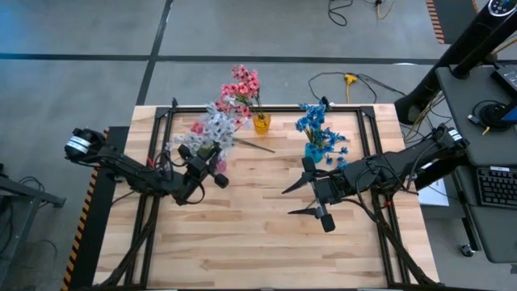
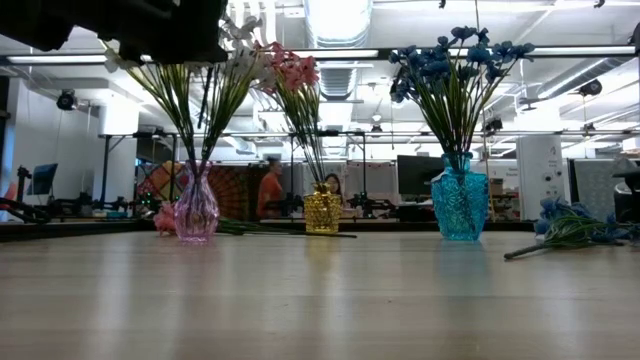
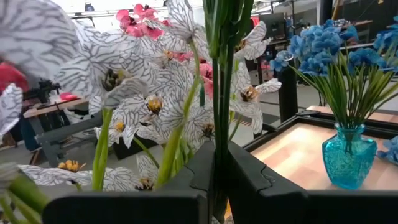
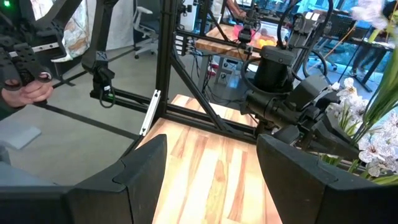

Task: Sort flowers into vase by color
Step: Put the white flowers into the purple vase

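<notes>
A pink glass vase [image 2: 196, 208] at the table's far left holds white veined flowers [image 1: 216, 125]. My left gripper [image 1: 200, 159] hangs level above it, shut on a green stem of that bunch [image 3: 219, 93]. A yellow vase [image 1: 261, 123] at the far middle holds pink flowers [image 1: 242, 83]. A turquoise vase [image 2: 460, 205] to the right holds blue flowers [image 1: 313, 120]. My right gripper [image 1: 300, 198] hovers open over the table's middle right, nothing between its fingers [image 4: 140, 168]. My left gripper pinches the green stem [image 3: 219, 143] of a white sprig between its two fingers. The fingers come level from the table's left and lie across the upright stem. Blossoms stand above the fingers; below them the stems [image 2: 195, 130] run down into the pink vase's neck.
A loose blue sprig [image 2: 568, 226] lies on the table right of the turquoise vase. A loose stem [image 1: 255, 146] lies between the pink and yellow vases, with a pink blossom [image 2: 165, 216] by the pink vase. Black frame rails [image 1: 367, 137] edge the table. A person's hand [image 4: 28, 92] shows beyond it.
</notes>
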### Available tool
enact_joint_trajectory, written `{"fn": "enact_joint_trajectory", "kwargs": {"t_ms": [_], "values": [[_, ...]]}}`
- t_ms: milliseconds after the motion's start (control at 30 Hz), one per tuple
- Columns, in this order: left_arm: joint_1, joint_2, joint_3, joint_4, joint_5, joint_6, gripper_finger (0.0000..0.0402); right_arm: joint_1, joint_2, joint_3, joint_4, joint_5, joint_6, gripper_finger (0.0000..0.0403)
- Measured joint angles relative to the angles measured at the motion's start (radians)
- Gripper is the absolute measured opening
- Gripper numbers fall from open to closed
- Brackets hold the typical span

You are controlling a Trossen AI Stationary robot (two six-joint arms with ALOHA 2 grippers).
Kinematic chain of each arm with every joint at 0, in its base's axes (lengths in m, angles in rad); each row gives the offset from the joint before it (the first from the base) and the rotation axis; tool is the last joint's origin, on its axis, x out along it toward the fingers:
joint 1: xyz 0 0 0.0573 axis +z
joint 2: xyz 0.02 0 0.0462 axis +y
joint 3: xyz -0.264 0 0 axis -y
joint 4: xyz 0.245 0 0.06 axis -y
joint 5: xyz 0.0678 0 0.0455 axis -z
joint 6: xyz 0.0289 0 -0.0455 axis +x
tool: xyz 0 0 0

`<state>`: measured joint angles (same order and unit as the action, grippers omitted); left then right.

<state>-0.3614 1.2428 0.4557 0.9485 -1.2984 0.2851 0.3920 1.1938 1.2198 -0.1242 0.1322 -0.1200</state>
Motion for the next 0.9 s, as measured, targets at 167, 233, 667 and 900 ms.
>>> {"fn": "enact_joint_trajectory", "kwargs": {"t_ms": [167,233,667,900], "values": [[0.007,0.013,0.000,0.000,0.000,-0.007,0.0011,0.000,0.000,0.000,0.000,0.000,0.000,0.0242],[0.010,0.017,0.000,0.000,0.000,-0.011,0.0011,0.000,0.000,0.000,0.000,0.000,0.000,0.0242],[0.015,0.028,0.000,0.000,-0.001,-0.025,0.0011,0.000,0.000,-0.001,0.000,0.000,0.001,0.0242],[0.015,0.028,0.000,-0.021,0.000,-0.005,0.0011,0.000,0.000,-0.001,0.000,0.000,0.005,0.0242]]}}
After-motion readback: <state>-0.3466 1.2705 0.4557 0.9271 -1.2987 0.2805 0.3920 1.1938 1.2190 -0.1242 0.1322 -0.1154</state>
